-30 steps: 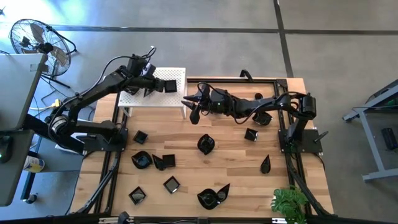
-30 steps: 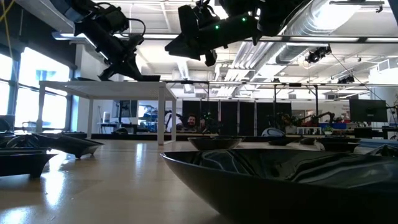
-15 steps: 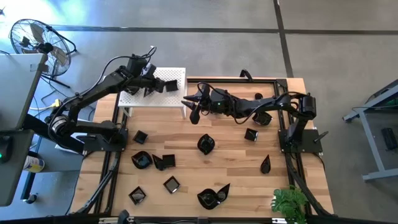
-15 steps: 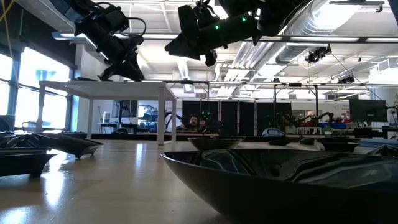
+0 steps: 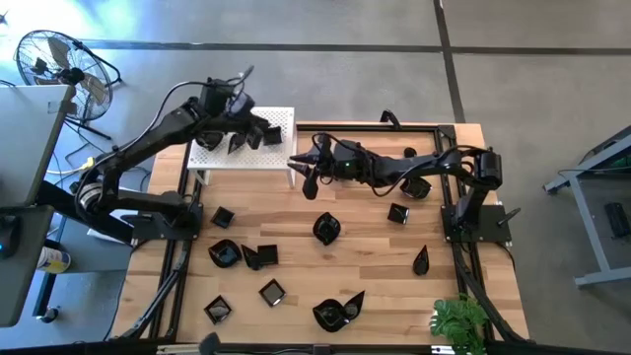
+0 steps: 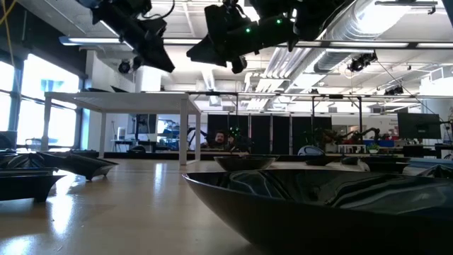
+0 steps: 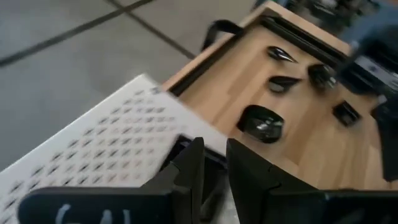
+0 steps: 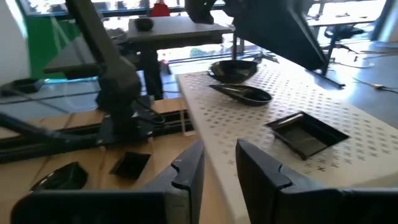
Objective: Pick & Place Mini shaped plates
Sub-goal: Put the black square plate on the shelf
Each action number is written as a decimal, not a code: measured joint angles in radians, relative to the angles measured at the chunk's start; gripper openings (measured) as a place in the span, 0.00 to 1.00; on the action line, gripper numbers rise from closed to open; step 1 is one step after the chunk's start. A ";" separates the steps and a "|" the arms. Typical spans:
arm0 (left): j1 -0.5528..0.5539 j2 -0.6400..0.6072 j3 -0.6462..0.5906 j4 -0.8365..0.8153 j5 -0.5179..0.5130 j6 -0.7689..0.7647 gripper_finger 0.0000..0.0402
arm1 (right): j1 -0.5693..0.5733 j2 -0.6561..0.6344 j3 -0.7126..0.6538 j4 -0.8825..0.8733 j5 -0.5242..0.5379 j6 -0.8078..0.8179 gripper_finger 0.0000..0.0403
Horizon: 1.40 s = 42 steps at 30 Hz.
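Currently the left gripper [image 5: 245, 131] hangs above the white perforated stand [image 5: 281, 158], fingers slightly apart and holding nothing, with a square plate [image 8: 306, 134] and two others lying on the stand. Most mini shaped plates [image 5: 326, 229] lie on the worktop [image 5: 370, 256], toward the near edge from both arms. The right gripper [image 5: 304, 161], likewise parted and empty, hovers just beside the stand, probably nearer the teardrop plate below it.

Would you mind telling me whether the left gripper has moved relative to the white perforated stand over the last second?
Yes. The left gripper has lifted away from the white perforated stand; in the low view it now sits higher above the stand's top.
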 joint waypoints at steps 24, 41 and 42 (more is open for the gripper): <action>-0.114 0.204 0.000 0.130 -0.065 0.208 0.00 | 0.054 -0.063 -0.139 0.015 -0.081 -0.061 0.00; -0.152 0.240 0.000 0.099 -0.151 0.287 0.00 | 0.054 -0.063 -0.138 0.020 -0.082 -0.065 0.00; -0.152 0.240 0.000 0.092 -0.152 0.290 0.00 | 0.054 -0.063 -0.138 0.021 -0.082 -0.065 0.00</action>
